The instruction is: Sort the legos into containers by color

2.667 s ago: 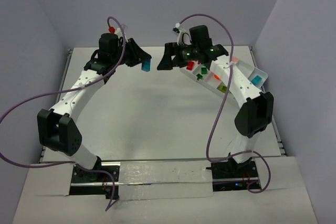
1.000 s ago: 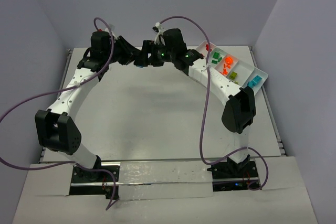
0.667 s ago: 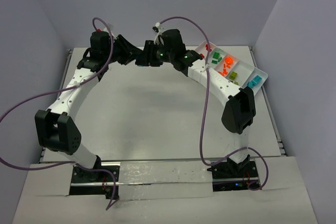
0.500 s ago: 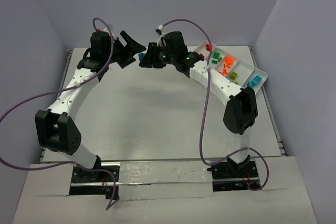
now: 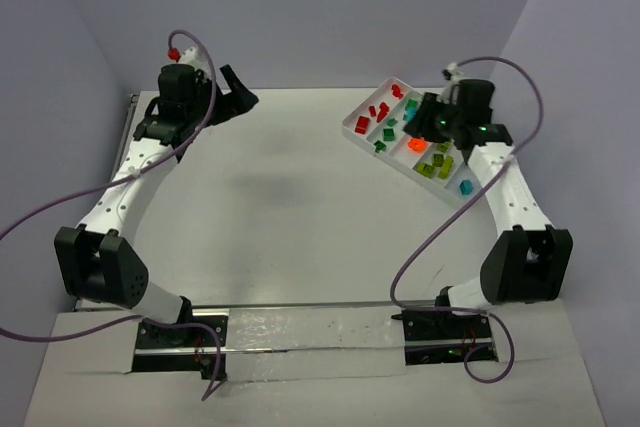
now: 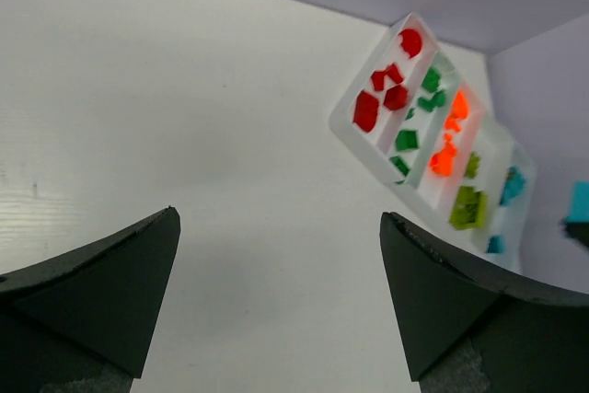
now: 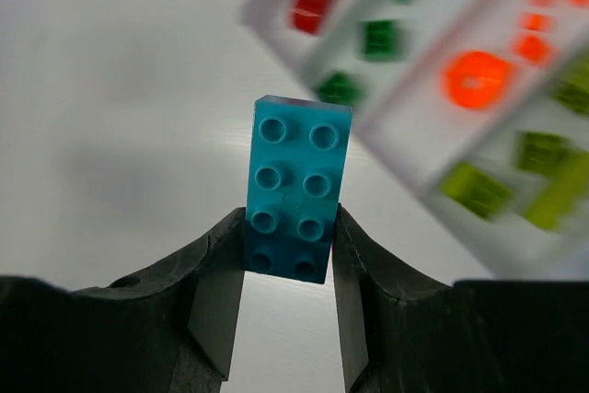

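Observation:
A cyan lego [image 7: 296,189], a two-by-four brick, stands studs toward the camera with my right gripper [image 7: 290,227] shut on its lower half. That gripper [image 5: 420,115] hovers over the white tray [image 5: 352,127] at the back right. The tray's containers hold red legos [image 5: 377,111], green legos [image 5: 388,133], orange legos [image 5: 417,145], yellow-green legos [image 5: 436,165] and two cyan legos [image 5: 465,187]. My left gripper [image 6: 276,218] is open and holds nothing. It hangs at the back left [image 5: 237,99], far from the tray [image 6: 345,126].
The white tabletop [image 5: 290,207] stretches between the two arms. Grey walls close off the back and both sides. Purple cables loop off each arm. The tray lies at an angle close to the right wall.
The cyan lego passed from my left gripper to my right at the back centre. The left opened and drew back left. The right arm swung right, carrying the lego over the tray.

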Robot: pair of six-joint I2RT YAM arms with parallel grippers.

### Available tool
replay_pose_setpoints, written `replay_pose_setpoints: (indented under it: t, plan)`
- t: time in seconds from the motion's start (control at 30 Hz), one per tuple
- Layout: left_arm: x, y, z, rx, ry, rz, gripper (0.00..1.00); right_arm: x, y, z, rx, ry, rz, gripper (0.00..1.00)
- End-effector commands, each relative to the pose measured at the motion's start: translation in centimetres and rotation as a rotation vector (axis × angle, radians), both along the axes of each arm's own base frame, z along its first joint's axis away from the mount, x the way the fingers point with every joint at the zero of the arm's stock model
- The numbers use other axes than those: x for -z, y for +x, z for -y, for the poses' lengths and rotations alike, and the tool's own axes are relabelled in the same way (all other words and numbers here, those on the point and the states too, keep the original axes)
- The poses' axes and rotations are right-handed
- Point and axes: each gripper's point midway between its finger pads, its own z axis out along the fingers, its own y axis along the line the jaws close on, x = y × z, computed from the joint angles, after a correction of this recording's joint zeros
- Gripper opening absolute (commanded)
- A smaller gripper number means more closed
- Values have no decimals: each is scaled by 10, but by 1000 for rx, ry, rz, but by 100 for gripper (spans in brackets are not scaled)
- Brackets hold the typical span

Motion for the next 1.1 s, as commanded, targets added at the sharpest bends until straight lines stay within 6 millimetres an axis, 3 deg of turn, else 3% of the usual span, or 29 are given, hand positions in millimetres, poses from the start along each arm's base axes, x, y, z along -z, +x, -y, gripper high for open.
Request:
replay_pose_setpoints:
  t: [0.0, 0.13, 0.4, 0.7, 1.07]
  plan:
    - [34, -8, -9, 42, 270, -11, 99, 12, -35, 80, 75, -204, -41, 0]
    - [54, -3, -10, 54, 348, -81, 99, 39, -59, 138, 172, -280, -164, 0]
    - [54, -1, -7, 62, 364, -62, 99, 88, -67, 185, 229, -381, -371, 0]
    - [55, 2, -5, 76, 367, -63, 99, 122, -54, 209, 307, -415, -507, 3]
    - [59, 5, -6, 64, 370, -71, 99, 145, -38, 212, 336, -361, -573, 12]
